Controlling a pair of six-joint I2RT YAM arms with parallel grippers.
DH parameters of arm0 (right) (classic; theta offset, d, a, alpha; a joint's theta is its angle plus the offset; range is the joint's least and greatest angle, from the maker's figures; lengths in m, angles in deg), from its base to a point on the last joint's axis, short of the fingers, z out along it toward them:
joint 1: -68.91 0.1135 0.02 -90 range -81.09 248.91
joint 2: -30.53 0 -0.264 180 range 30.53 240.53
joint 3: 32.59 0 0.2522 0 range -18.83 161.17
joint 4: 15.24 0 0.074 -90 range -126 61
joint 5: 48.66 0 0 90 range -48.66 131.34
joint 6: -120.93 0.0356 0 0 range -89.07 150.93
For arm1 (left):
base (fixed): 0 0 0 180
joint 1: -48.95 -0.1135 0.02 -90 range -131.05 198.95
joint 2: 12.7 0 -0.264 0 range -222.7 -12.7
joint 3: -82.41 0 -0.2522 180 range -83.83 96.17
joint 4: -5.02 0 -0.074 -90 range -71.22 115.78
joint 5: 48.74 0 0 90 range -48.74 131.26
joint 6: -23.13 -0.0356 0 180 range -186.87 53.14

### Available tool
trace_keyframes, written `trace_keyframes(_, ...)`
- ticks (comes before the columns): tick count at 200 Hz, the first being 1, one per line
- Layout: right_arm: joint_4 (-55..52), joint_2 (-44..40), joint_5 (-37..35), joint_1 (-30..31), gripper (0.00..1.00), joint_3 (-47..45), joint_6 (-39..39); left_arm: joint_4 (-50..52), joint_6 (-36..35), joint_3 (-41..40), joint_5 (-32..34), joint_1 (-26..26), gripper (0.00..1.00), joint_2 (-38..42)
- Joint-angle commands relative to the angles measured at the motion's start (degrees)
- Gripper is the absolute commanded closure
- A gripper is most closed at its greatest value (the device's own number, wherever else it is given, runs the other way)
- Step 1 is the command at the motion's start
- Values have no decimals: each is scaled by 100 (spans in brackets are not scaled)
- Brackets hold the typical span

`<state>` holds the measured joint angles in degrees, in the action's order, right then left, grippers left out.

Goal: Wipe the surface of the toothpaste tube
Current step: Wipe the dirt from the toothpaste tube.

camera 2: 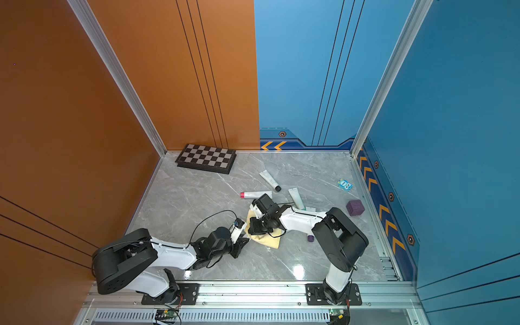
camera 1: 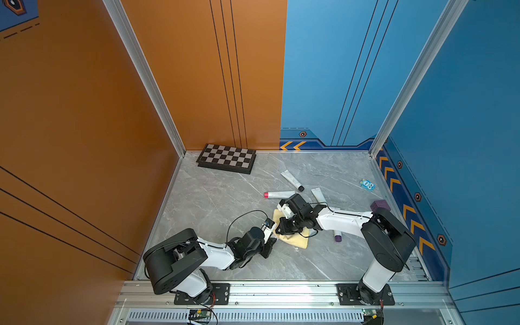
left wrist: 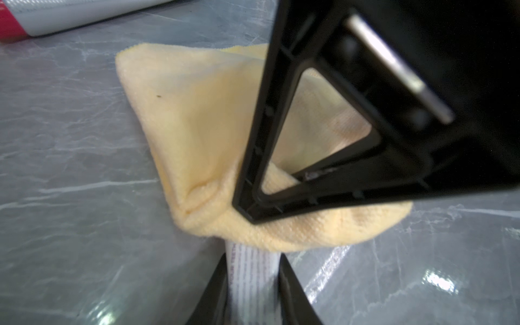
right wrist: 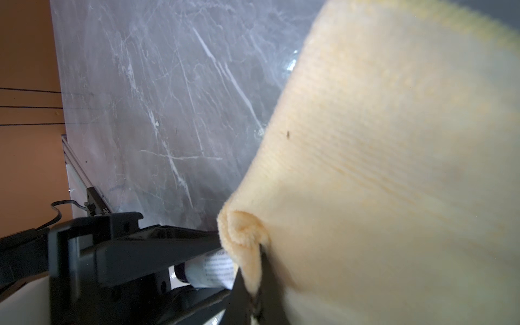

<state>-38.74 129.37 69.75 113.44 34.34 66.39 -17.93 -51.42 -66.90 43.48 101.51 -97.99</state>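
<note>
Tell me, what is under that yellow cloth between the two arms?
A white printed toothpaste tube sticks out from under the yellow cloth, clamped in the left gripper. The right gripper pinches the cloth. How far the tube runs beneath is hidden.

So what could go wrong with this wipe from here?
1. The right gripper pinches only a small fold of the yellow cloth; dragging may pull it free.
2. The left gripper holds the toothpaste tube near one end; cloth friction could twist or tug it out.
</note>
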Motion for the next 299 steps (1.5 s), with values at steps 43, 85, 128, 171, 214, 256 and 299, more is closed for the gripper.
trace_keyframes(43, -1941, 281, -1054, -99, 100, -446, -429, 753, 3, -154, 161, -82, 88, -226)
trace_keyframes(85, -2323, 336, -2103, -365, 100, -245, -706, 744, -6, -160, 157, -77, 88, -209)
trace_keyframes(128, -1829, 441, -890, -161, 100, -184, -549, 753, -24, -102, 105, -62, 88, -303)
trace_keyframes(171, -1388, 497, 279, 291, 100, -190, -207, 753, -24, -93, 104, -62, 88, -322)
trace_keyframes(214, -1435, 541, -3, 249, 100, -272, -199, 753, -28, -105, 99, -58, 88, -300)
trace_keyframes(256, -2322, 303, -2108, -391, 100, -79, -574, 753, -24, -130, 119, -23, 88, -239)
trace_keyframes(299, -2446, 416, -2652, -1002, 100, 168, -683, 753, -41, -88, 103, 31, 88, -310)
